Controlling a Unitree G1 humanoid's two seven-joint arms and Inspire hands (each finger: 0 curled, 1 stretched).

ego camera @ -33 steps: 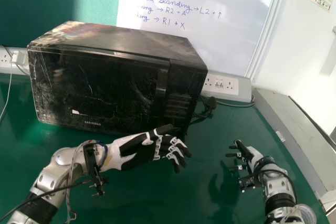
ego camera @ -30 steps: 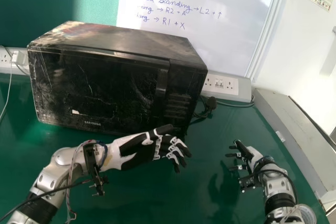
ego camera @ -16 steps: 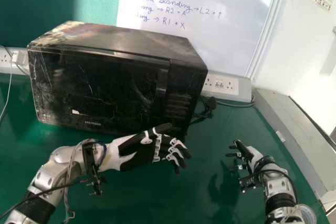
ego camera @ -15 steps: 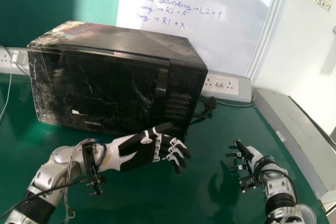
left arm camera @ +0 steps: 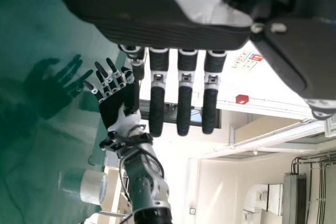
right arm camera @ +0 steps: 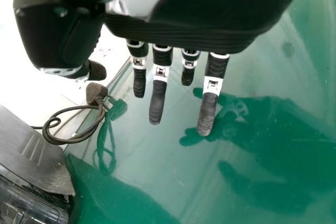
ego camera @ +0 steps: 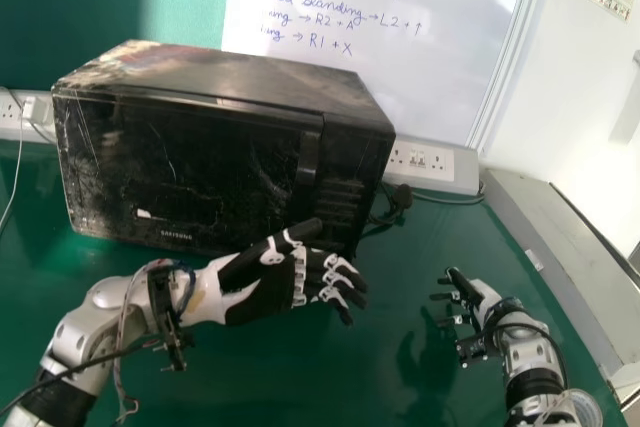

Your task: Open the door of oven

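Our oven (ego camera: 150, 172) sits at the back of the surface (ego camera: 300, 377), its door closed. Our left hand (ego camera: 262, 294) is in front of it, below the handle (ego camera: 307, 159), fingers extended and holding nothing; our right hand (ego camera: 482, 299) lies off to the right, fingers likewise loose and apart. We judge the body rigid and fairly heavy, the handle hard and perhaps slippery. We should hook fingers behind the handle's middle and pull steadily, lest the oven slide.
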